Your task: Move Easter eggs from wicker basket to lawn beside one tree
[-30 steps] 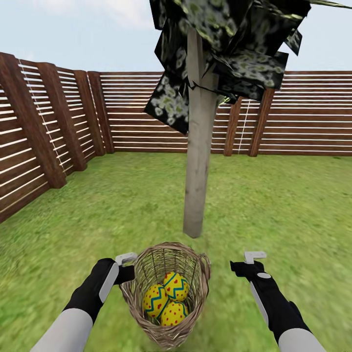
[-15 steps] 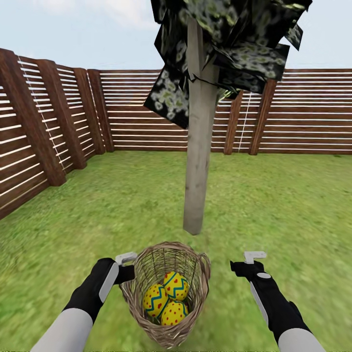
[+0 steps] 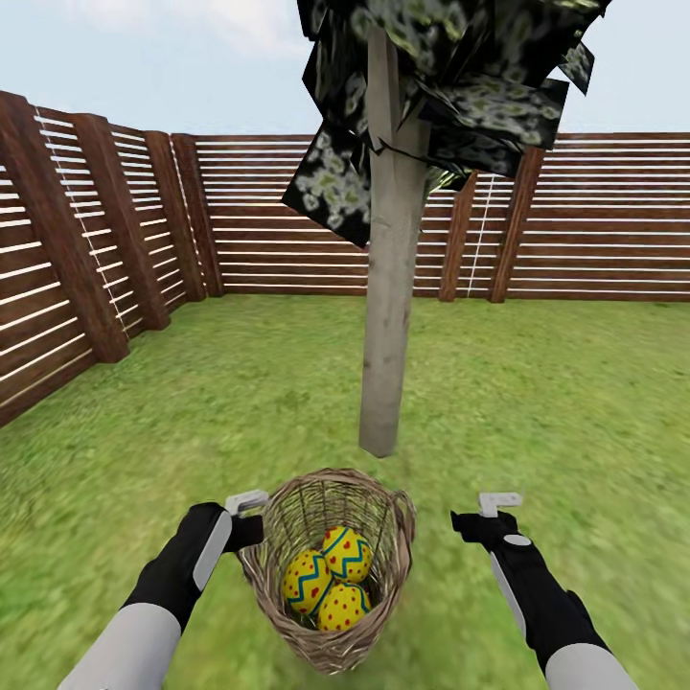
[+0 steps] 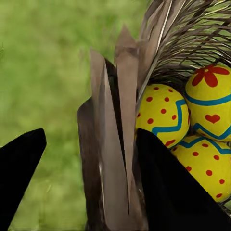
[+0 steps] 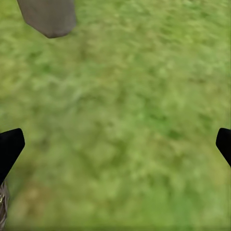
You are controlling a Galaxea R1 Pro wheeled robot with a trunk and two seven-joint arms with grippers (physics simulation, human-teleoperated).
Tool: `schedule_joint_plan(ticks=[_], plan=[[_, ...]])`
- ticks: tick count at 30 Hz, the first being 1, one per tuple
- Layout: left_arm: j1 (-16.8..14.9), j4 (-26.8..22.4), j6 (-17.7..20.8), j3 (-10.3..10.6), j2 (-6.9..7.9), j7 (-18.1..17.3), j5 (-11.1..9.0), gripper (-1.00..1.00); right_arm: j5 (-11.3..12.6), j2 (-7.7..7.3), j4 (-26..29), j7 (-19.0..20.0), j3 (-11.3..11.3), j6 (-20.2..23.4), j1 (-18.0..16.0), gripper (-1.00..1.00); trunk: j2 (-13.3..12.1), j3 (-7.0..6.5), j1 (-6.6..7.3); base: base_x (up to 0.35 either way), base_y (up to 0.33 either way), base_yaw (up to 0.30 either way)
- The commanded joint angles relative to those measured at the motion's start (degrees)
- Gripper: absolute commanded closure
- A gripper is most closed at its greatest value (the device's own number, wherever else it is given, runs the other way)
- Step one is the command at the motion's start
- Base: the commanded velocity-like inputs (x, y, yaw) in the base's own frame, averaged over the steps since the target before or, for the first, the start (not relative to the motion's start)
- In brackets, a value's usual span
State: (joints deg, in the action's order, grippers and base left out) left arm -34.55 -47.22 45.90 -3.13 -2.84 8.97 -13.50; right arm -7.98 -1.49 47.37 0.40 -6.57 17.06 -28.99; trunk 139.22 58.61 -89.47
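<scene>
The wicker basket (image 3: 398, 508) hangs tilted between my arms, just short of the tree (image 3: 388, 316) and its pale trunk. Three yellow Easter eggs lie inside it: one (image 3: 346, 553) at the back, one (image 3: 307, 581) to the left, one (image 3: 341, 606) in front. My left gripper (image 3: 247, 517) is shut on the basket's left rim. In the left wrist view the woven rim (image 4: 118, 144) stands between the two black fingers of this gripper (image 4: 91, 139), beside the eggs (image 4: 163, 113). My right gripper (image 3: 498, 508) is open over the lawn (image 3: 537, 402), with only grass between its fingers (image 5: 119, 142).
A reddish-brown slat fence (image 3: 105, 240) bounds the garden on the left and at the back. Dark blocky foliage (image 3: 450, 86) hangs overhead. The trunk's foot (image 5: 48, 19) shows on the grass ahead of the right gripper.
The whole picture has shifted a little, so the camera moved. The basket sits slightly higher and the eggs have rolled a bit inside it. Both arms keep their pose.
</scene>
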Motion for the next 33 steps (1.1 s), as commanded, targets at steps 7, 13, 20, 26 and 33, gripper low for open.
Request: schedule_joint_plan(ticks=[7,13,20,26,33], plan=[[0.0,0.8,0.2,-0.4,0.01,0.6,-1.2,-1.0,-0.5,0.0,0.1,0.0,0.0,0.3,0.0,-1.0,-0.8,-0.3,0.44,0.0,0.0,0.0],[0.0,0.8,0.2,-0.2,-0.06,0.6,-1.2,-1.0,-0.5,-0.07,0.1,0.0,0.0,0.3,0.0,-1.0,-3.2,-1.37,1.75,0.0,0.0,0.0],[0.0,-7.7,1.2,-0.4,0.61,0.8,-1.2,-1.0,-0.5,-0.17,0.4,0.0,-0.2,0.5,0.0,-1.0,-6.0,-2.63,3.29,0.0,0.0,0.0],[0.0,-19.0,7.1,-5.6,0.97,0.9,-1.1,-1.0,-0.4,-0.17,7.7,0.0,-0.3,7.6,0.0,-1.0,-8.4,-3.71,4.61,0.0,0.0,0.0],[-0.7,-30.2,12.1,-10.7,0.94,0.9,-1.1,-1.0,-0.3,-0.31,16.1,0.1,-1.2,16.9,0.0,-1.0,-11.2,-4.96,6.15,0.0,0.0,0.0]])
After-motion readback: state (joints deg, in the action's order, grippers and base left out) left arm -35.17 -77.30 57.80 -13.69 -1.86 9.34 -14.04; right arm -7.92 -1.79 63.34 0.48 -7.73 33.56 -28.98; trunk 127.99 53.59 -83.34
